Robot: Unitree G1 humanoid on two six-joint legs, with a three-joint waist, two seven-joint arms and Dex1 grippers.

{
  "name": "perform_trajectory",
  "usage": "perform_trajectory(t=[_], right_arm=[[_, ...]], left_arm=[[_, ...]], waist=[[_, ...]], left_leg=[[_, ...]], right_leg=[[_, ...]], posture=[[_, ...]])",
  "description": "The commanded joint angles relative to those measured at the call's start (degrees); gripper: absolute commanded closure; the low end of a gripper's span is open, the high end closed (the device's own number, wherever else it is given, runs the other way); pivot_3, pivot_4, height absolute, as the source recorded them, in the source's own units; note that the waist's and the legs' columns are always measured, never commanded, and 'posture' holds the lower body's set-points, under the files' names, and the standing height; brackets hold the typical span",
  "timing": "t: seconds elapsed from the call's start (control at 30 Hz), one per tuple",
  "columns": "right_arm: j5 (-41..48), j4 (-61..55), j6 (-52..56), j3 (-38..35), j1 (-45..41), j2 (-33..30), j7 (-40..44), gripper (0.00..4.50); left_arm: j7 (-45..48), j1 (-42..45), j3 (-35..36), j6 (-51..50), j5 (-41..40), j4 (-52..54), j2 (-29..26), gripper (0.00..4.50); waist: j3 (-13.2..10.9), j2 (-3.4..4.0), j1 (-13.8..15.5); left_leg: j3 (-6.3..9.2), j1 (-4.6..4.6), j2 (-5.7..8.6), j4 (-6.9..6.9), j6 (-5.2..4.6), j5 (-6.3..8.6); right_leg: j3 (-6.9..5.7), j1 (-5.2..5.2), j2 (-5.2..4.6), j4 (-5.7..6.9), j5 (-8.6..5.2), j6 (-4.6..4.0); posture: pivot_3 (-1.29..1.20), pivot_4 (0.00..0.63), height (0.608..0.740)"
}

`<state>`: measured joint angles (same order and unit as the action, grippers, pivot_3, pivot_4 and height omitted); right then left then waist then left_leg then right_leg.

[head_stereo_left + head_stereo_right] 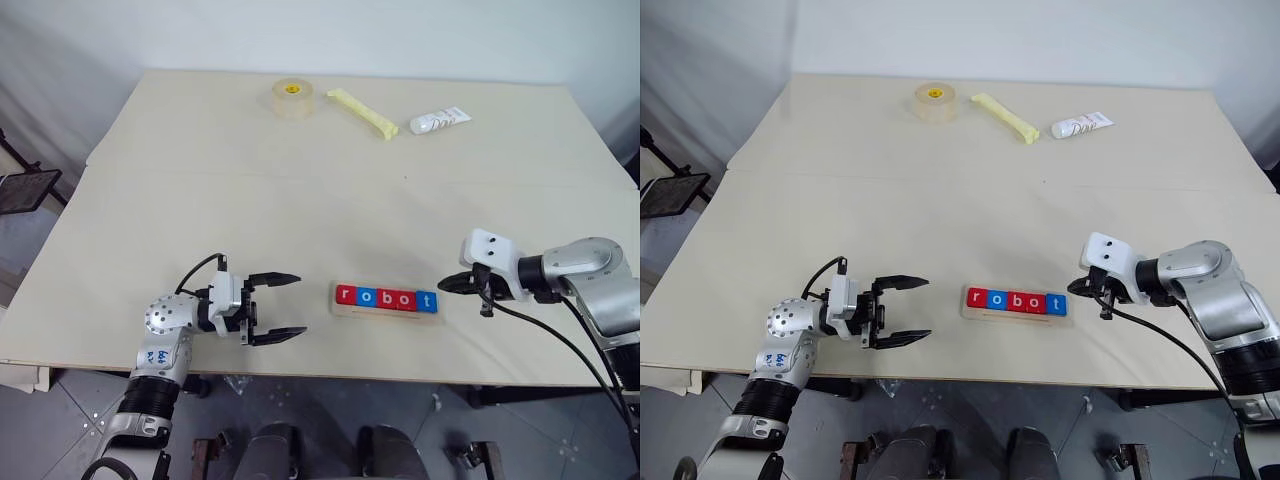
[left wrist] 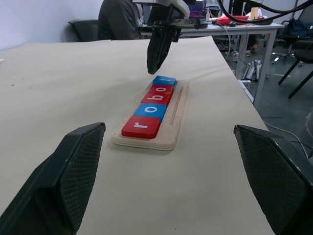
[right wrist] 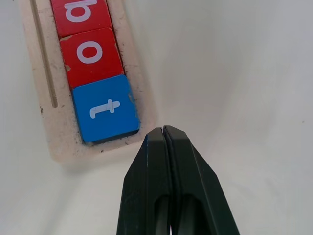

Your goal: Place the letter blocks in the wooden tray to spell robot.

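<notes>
Black fingers of the right end effector point(image 1: 447, 283) are pressed together and grip nothing; the tip hovers just beside the t end of the wooden tray point(image 1: 386, 312), apparently clear of it, though contact cannot be ruled out from these angles. All five letter blocks point(image 1: 386, 298) sit in the tray and read r, o, b, o, t, so the step in hand is judged to be a final check and withdrawal. To do it well, lift the tip up and away from the tray end, avoiding any sideways sweep that could nudge the blue t block point(image 3: 105, 108). The left end effector point(image 1: 274, 308) has its fingers spread wide and empty, aimed at the r end, well apart from it. The tray lies near the front edge of the tabletop point(image 1: 300, 200), between both end effectors.
</notes>
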<state>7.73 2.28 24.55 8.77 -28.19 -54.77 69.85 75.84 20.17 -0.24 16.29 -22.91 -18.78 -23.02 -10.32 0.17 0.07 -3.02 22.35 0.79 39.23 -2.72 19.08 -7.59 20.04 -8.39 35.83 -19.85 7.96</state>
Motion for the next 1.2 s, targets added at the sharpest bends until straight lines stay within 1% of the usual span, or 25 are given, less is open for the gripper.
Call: perform_trajectory(t=[0.03, 0.3, 0.43, 0.6, 0.7, 0.73, 0.77, 0.87, 1.0, 1.03, 1.07, 1.2], right_arm=[[0.45, -1.93, -0.49, -0.57, 0.59, 0.47, 0.05, 4.48], [0.78, -4.08, 1.21, -0.56, 1.27, 1.66, -0.53, 4.48], [0.71, -4.54, 1.61, -1.56, 2.36, 0.90, -1.46, 4.48], [3.02, -4.70, -0.61, -7.45, 4.01, 0.44, -3.76, 4.48], [8.58, -6.87, -3.86, -13.99, 9.51, -0.81, 0.74, 3.87], [10.20, -6.48, -5.45, -16.44, 11.62, -1.15, 2.37, 3.50], [11.02, -5.95, -6.52, -17.75, 12.78, -1.27, 3.22, 3.26], [14.86, -1.67, -11.87, -24.12, 16.97, -1.25, 7.57, 2.16], [19.03, 3.70, -16.99, -29.15, 19.61, -0.68, 13.12, 0.75], [19.26, 5.42, -18.39, -30.02, 20.38, -0.89, 14.40, 0.47], [19.35, 7.00, -19.74, -30.71, 20.98, -1.10, 15.47, 0.05], [21.11, 13.32, -23.89, -33.90, 22.82, -1.92, 20.43, 0.05]], left_arm=[[-0.03, 0.23, 0.03, 0.23, -0.50, 0.88, 0.04, 0.00], [-0.07, 0.68, 0.04, 0.38, -0.39, 0.39, 0.07, 0.00], [0.02, 1.45, -0.08, 0.78, -0.13, -0.69, 0.30, 0.00], [0.48, 2.64, 0.17, 1.27, -0.20, -2.27, 0.09, 0.00], [1.76, 3.38, 0.54, 2.18, -0.30, -3.90, -0.68, 0.00], [2.45, 3.50, 0.68, 2.23, -0.46, -4.35, -1.13, 0.00], [2.96, 3.69, 0.78, 2.33, -0.55, -4.87, -1.38, 0.00], [3.03, 5.56, 2.56, 2.42, -0.95, -7.83, -2.67, 0.00], [2.16, 7.41, 4.36, 1.39, -1.32, -9.87, -3.69, 0.00], [1.48, 7.81, 4.93, 0.64, -1.48, -9.93, -3.90, 0.00], [0.52, 8.19, 5.82, -0.30, -2.12, -9.80, -3.80, 0.00], [-2.56, 8.66, 8.23, 1.05, -1.27, -9.59, -4.52, 0.00]], waist=[[0.00, 0.00, -0.02], [0.00, 0.00, 0.06], [0.00, 0.00, 0.07], [0.00, 0.00, 0.16], [0.00, 0.00, 0.60], [0.00, 0.00, 0.67], [0.00, 0.00, 0.84], [-0.01, -0.01, 1.29], [-0.01, -0.01, 1.32], [-0.01, -0.01, 1.36], [-0.01, -0.01, 1.35], [-0.01, -0.02, 1.28]], left_leg=[[0.00, 0.00, 0.00, 0.00, 0.00, 0.00], [0.03, 0.00, 0.00, 0.00, 0.00, 0.00], [0.04, 0.00, 0.01, 0.00, 0.00, 0.00], [0.11, -0.01, 0.06, 0.00, -0.01, 0.00], [0.14, -0.01, 0.06, -0.01, -0.01, 0.00], [0.22, -0.04, 0.05, -0.02, -0.01, 0.00], [0.23, -0.06, 0.05, -0.02, -0.01, 0.00], [0.20, -0.09, 0.08, -0.02, -0.04, -0.01], [0.18, -0.11, 0.09, -0.02, -0.08, -0.03], [0.19, -0.12, 0.09, -0.02, -0.08, -0.03], [0.21, -0.14, 0.09, -0.02, -0.08, -0.03], [0.21, -0.14, 0.10, -0.03, -0.09, -0.02]], right_leg=[[0.00, 0.00, 0.00, 0.00, 0.00, 0.00], [-0.01, -0.02, 0.00, 0.00, 0.00, 0.00], [-0.02, -0.03, 0.00, 0.00, 0.00, 0.00], [-0.08, -0.09, -0.04, -0.04, 0.00, 0.00], [-0.12, -0.12, -0.03, -0.07, 0.00, 0.00], [-0.18, -0.20, -0.01, -0.10, 0.00, 0.00], [-0.18, -0.22, -0.01, -0.10, 0.00, 0.00], [-0.18, -0.34, -0.01, -0.24, 0.01, 0.03], [-0.17, -0.39, -0.02, -0.31, 0.03, 0.06], [-0.18, -0.42, -0.02, -0.31, 0.03, 0.06], [-0.19, -0.44, -0.02, -0.32, 0.03, 0.06], [-0.19, -0.44, -0.03, -0.32, 0.03, 0.06]], posture=[[0.00, 0.150, 0.740], [0.00, 0.150, 0.740], [0.00, 0.150, 0.740], [0.00, 0.150, 0.740], [0.00, 0.150, 0.740], [0.00, 0.150, 0.740], [0.00, 0.150, 0.740], [0.00, 0.150, 0.740], [0.00, 0.150, 0.740], [0.00, 0.150, 0.740], [0.00, 0.150, 0.740], [0.00, 0.150, 0.740]])
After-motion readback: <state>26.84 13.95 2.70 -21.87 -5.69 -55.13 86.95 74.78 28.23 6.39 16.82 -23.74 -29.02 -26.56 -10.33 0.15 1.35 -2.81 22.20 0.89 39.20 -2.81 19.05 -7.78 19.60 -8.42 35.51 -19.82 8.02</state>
